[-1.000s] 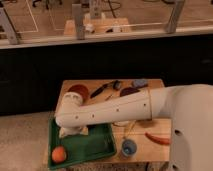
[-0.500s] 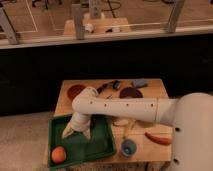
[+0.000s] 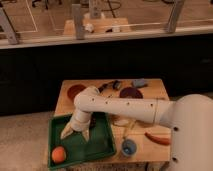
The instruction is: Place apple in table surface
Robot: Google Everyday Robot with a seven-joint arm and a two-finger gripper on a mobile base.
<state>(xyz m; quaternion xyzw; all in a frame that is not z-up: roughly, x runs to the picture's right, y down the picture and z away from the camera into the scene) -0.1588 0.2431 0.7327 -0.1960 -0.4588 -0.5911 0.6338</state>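
The apple [image 3: 58, 154], orange-red and round, lies in the front left corner of the green tray [image 3: 102, 145]. My gripper [image 3: 75, 134] hangs over the middle of the tray, pointing down, with its two pale fingers [image 3: 65, 133] spread apart and nothing between them. It is a short way up and to the right of the apple and not touching it. The light tan table surface [image 3: 65, 102] lies behind and to the right of the tray. My white arm crosses over the table's middle and hides part of it.
On the table stand a dark red bowl [image 3: 76, 91], a dark round plate [image 3: 130, 92], a grey-blue object [image 3: 139, 82], a small dark item [image 3: 112, 86], a blue cup [image 3: 129, 146] and a red pepper-like piece [image 3: 159, 138]. A dark counter wall rises behind.
My gripper has turned somewhat but has barely moved from its place over the green tray. The apple has not moved.
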